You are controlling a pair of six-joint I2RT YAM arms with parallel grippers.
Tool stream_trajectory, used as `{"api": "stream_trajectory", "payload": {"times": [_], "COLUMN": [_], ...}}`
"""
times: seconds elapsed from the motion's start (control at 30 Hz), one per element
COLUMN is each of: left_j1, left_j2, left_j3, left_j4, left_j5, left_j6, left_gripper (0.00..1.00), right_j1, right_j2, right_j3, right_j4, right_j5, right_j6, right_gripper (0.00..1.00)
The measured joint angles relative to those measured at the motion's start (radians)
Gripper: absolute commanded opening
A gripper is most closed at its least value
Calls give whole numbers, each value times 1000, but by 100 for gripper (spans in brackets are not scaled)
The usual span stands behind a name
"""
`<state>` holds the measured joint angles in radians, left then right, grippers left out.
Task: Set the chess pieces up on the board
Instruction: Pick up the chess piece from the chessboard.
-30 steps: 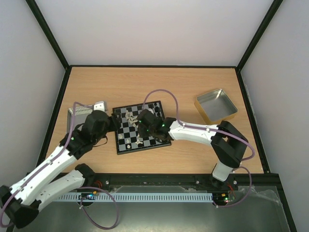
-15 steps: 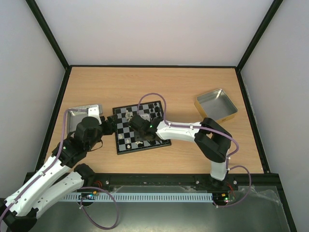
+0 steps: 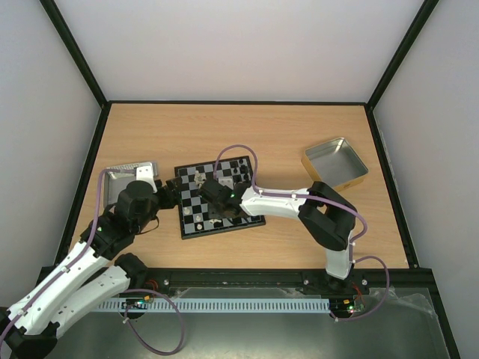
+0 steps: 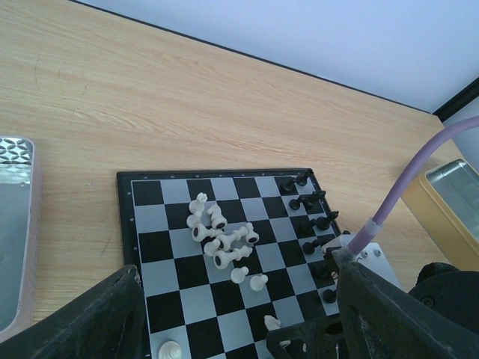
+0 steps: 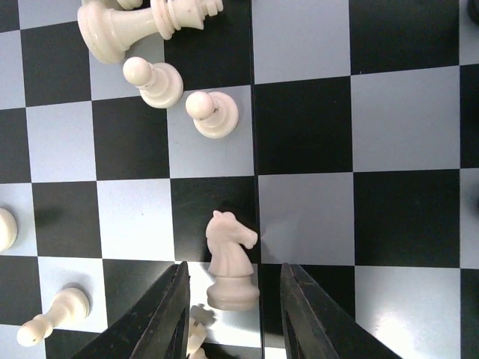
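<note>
The board point(image 3: 196, 221) lies at mid-table, and also shows in the left wrist view point(image 4: 172, 269) and the right wrist view point(image 5: 404, 127). Several cream-white chess pieces point(image 4: 221, 239) lie toppled in a heap at its middle. Black pieces point(image 4: 314, 217) stand along one edge. My right gripper point(image 5: 233, 314) is low over the board point(image 3: 218, 208), open, its fingers either side of a toppled white knight point(image 5: 232, 262) without touching it. My left gripper point(image 4: 239, 329) is open and empty, just off the board's left edge point(image 3: 168, 196).
A silver tin point(image 3: 123, 176) lies left of the board and shows at the left wrist view's edge point(image 4: 11, 224). A second tin point(image 3: 334, 163) lies at the right. Two white pawns point(image 5: 153, 81) stand ahead of the knight; another lies at the lower left point(image 5: 52, 315).
My left arm has drawn back leftward off the board, uncovering the left tin. My right gripper has moved left across the board; it has barely moved in the last half second.
</note>
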<state>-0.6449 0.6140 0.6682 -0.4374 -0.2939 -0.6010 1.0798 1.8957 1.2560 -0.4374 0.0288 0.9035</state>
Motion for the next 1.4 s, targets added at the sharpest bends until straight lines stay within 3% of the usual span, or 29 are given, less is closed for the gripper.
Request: {"api": "stream_trajectory", "payload": {"times": [0.67,0.87,1.13,1.4], "left_j1": [0,0,13,88], "left_j2": [23,38,93,142], "left_j3": [0,0,0,0], "left_j4": [0,0,3,85], "left_j5": [-4,-5,30,232], "left_j6": [-1,-9,-22,-89], "left_gripper": [75,80,85,91], "right_j1": [1,1,-12,-88], "right_j2": [11,10,-103,-330], "right_j3": [0,-13,-150,-370], "right_j4": [20,57,222,541], "right_j5": [-28,-18,-8,-122], "right_j6": [-17,-43,-169,-323], "right_gripper": [11,11,13,13]}}
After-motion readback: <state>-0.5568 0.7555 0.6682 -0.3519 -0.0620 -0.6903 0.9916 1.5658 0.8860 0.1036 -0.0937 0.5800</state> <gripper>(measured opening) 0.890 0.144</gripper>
